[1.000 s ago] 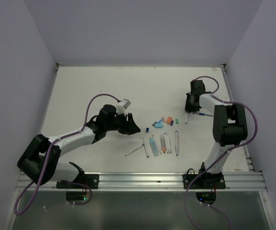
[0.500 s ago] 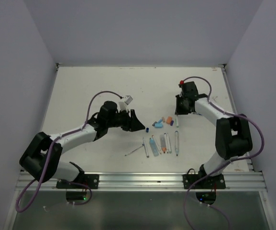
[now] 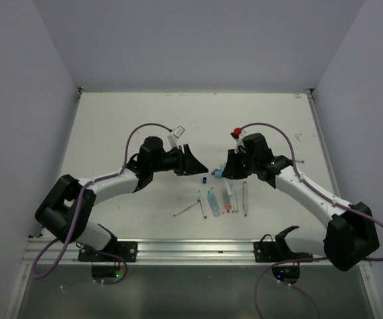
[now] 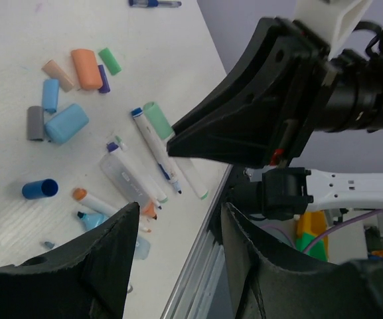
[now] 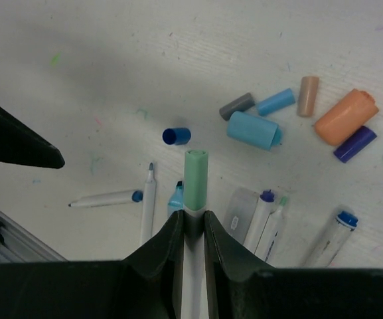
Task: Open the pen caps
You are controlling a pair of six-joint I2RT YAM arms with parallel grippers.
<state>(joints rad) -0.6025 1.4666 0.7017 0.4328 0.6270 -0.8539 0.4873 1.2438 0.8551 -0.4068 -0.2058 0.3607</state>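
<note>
- Left gripper (image 3: 194, 163): jaws apart, nothing between them, above the tabletop (image 3: 111, 126).
- Dark blue cap (image 5: 176, 135): lying loose.
- Right gripper (image 5: 192, 214): jaws clamped on a white pen (image 5: 193, 266), its pale green cap (image 5: 196, 174) on.
- Light blue cap (image 5: 254, 129) and orange cap (image 5: 345, 116): lying loose beyond.

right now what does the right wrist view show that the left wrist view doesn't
Only the right wrist view: the right gripper up close, pinching a pen barrel, with the pale green cap sticking out past its tips.

Only the left wrist view: the left gripper with its jaws open, and a lone pen lying apart from the rest.

Both: the loose caps on the table, including the orange cap and the dark blue cap.
</note>
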